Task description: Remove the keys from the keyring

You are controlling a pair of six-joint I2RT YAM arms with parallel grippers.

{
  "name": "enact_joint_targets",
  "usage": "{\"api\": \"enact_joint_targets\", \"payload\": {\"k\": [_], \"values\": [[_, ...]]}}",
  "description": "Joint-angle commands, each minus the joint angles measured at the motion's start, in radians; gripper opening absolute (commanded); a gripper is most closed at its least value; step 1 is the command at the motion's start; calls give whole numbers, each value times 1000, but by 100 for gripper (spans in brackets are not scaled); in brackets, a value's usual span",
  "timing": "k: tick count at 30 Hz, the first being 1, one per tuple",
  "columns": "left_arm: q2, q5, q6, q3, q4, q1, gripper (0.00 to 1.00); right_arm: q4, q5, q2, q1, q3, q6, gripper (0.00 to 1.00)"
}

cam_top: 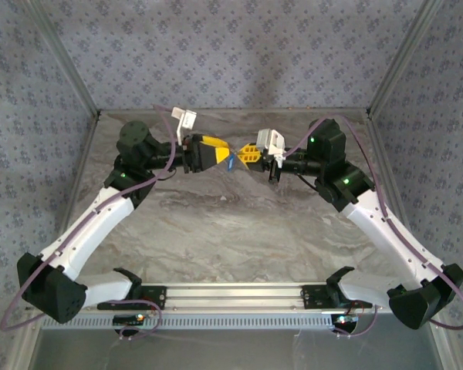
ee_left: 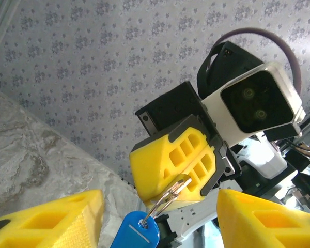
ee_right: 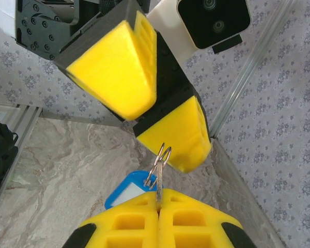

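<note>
The keys hang above the table as one small bright-blue bunch (cam_top: 232, 160) between the two grippers. In the right wrist view it is a blue tag (ee_right: 125, 189) on a thin wire keyring (ee_right: 164, 156), with a silver blade (ee_right: 159, 187) going into the pads. My right gripper (ee_right: 159, 205) is shut on that blade, its yellow pads pressed together. My left gripper (ee_left: 159, 200) is open, its yellow fingers (ee_left: 51, 221) wide apart either side of the blue tag (ee_left: 137, 233) and not touching it. The keyring (ee_left: 163, 202) leads up to the right gripper's pads (ee_left: 170, 165).
Grey marbled tabletop (cam_top: 231, 223) lies below both grippers, enclosed by patterned walls and metal frame posts (cam_top: 69, 69). The arms' bases sit on a rail (cam_top: 235, 293) at the near edge. Cables loop off both wrists.
</note>
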Motion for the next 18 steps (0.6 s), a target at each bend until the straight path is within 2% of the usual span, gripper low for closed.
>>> {"api": "enact_joint_targets", "payload": {"k": [1, 7, 14, 18], "values": [[7, 18, 31, 50, -1, -7, 64, -18, -26, -4, 1, 14, 19, 0], [14, 32, 57, 77, -26, -28, 65, -22, -29, 4, 1, 16, 21, 0], [0, 31, 91, 74, -57, -37, 43, -23, -23, 8, 0, 18, 29, 0], [-6, 22, 111, 75, -86, -39, 42, -21, -25, 8, -1, 26, 31, 0]]}}
